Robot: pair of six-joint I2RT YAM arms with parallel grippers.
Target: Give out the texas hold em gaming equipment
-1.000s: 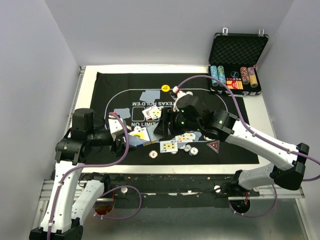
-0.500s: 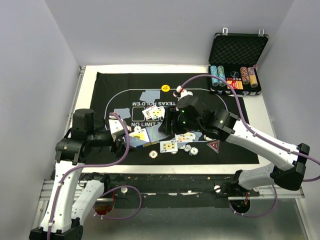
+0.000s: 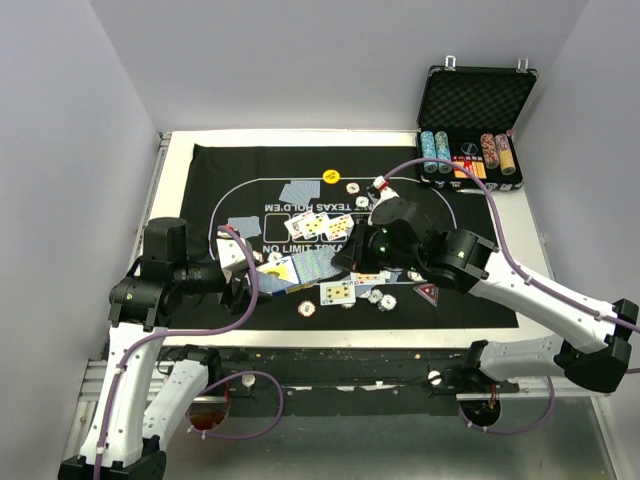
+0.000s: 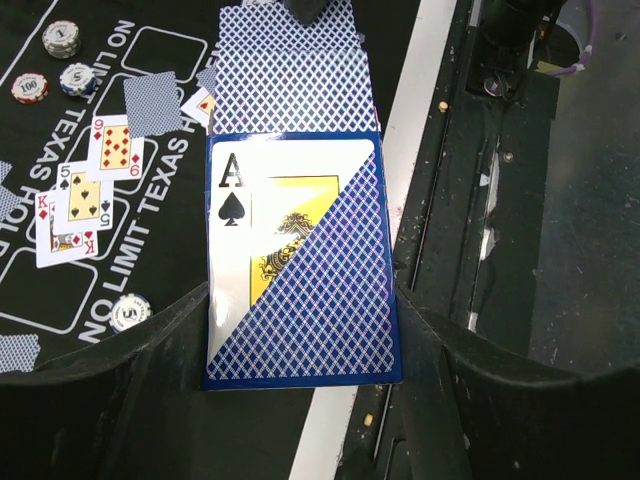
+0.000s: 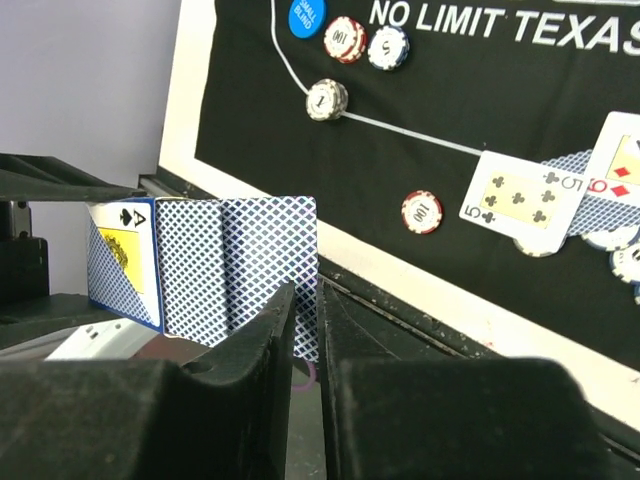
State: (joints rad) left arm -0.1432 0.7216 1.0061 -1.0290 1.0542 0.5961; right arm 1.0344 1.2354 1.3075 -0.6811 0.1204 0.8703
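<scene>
The black felt mat with white lettering [image 3: 240,165] covers most of the surface, and the black foam-lined metal case [image 3: 478,95] stands open at the far right with chip stacks in it. Over the last second only the right arm has moved. It was already close to the left arm's card deck, and it has now drawn back a little to the right, away from the left arm, which has kept its place at the near left edge.

The left hand [image 4: 302,295] is clamped on the blue diamond-patterned card deck with the ace-of-spades face [image 4: 300,250]. The right hand [image 5: 305,300] has pinched down on a blue-backed playing card [image 5: 265,260] sticking out of that deck. I cannot tell whether it grips 1 card or more. I judge this to be the start of another deal, with the card still to be drawn clear and laid on the mat.

Already laid out are face-up cards [image 3: 338,292] and the dark red triangular marker [image 3: 428,292] near the front. Small striped poker chips [image 3: 307,308] lie beside them, the round yellow button [image 3: 331,177] sits further back, and the round blue button [image 5: 307,14] is also out.
</scene>
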